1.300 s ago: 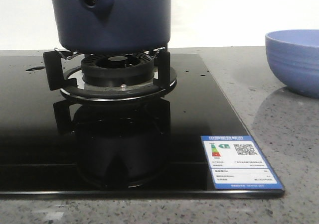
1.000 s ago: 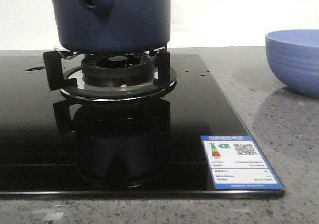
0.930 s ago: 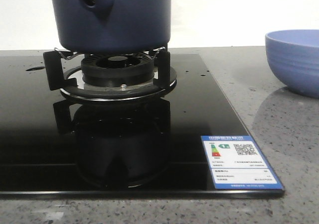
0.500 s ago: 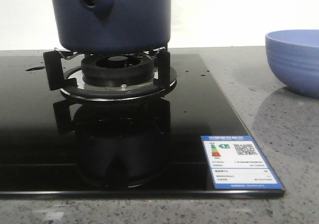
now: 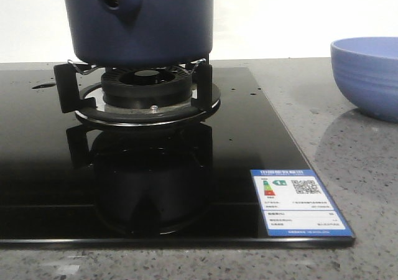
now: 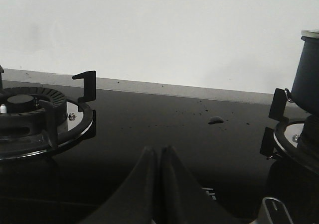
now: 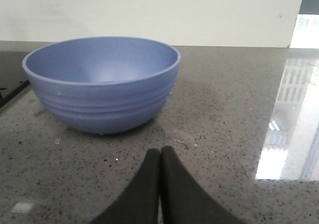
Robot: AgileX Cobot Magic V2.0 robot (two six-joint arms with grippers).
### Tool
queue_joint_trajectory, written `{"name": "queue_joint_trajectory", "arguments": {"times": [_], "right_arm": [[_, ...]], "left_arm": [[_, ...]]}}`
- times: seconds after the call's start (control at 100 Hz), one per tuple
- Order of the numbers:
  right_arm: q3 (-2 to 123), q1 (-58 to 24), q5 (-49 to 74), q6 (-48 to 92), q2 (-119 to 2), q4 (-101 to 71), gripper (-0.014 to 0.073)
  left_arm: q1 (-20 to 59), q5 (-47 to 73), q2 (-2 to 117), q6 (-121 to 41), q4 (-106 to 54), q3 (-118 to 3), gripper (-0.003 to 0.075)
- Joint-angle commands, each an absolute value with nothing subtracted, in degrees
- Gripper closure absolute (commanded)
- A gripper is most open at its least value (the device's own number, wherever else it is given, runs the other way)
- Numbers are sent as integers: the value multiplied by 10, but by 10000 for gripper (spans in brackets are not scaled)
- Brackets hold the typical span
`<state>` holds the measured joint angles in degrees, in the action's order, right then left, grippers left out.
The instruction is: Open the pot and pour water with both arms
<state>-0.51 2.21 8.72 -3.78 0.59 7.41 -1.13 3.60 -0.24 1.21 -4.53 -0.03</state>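
The dark navy-blue pot (image 5: 149,25) stands on the burner grate (image 5: 146,87) of the black glass hob, its handle stub with a small hole (image 5: 115,0) facing me; its top and lid are cut off. Its side edge shows in the left wrist view (image 6: 308,69). My left gripper (image 6: 159,152) is shut and empty above the glass hob, between two burners. My right gripper (image 7: 160,152) is shut and empty over the grey counter, a short way in front of the light blue ribbed bowl (image 7: 102,82). Neither gripper shows in the front view.
The light blue bowl (image 5: 367,74) stands on the speckled counter to the right of the hob. A blue energy label (image 5: 298,202) sits at the hob's front right corner. A second burner (image 6: 35,114) lies to the pot's left. A small droplet (image 6: 216,120) lies on the glass.
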Motion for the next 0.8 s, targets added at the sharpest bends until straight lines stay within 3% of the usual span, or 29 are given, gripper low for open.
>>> {"name": "queue_joint_trajectory", "arguments": {"times": [0.0,0.28,0.64,0.79], "right_arm": [[-19,25,35,-31,15,73,655],[-19,25,0,-32,15,-16,655],[-15,25,-11,-48,15,-250,655],[29,25,23,-45,15,-272,654]], "left_arm": [[-13,-9,-18,14,-53,18,741],[-13,-8,-18,14,-117,18,741],[-13,-15,-18,14,-424,15,741],[-13,0,-14,14,-425,-24,741]]}}
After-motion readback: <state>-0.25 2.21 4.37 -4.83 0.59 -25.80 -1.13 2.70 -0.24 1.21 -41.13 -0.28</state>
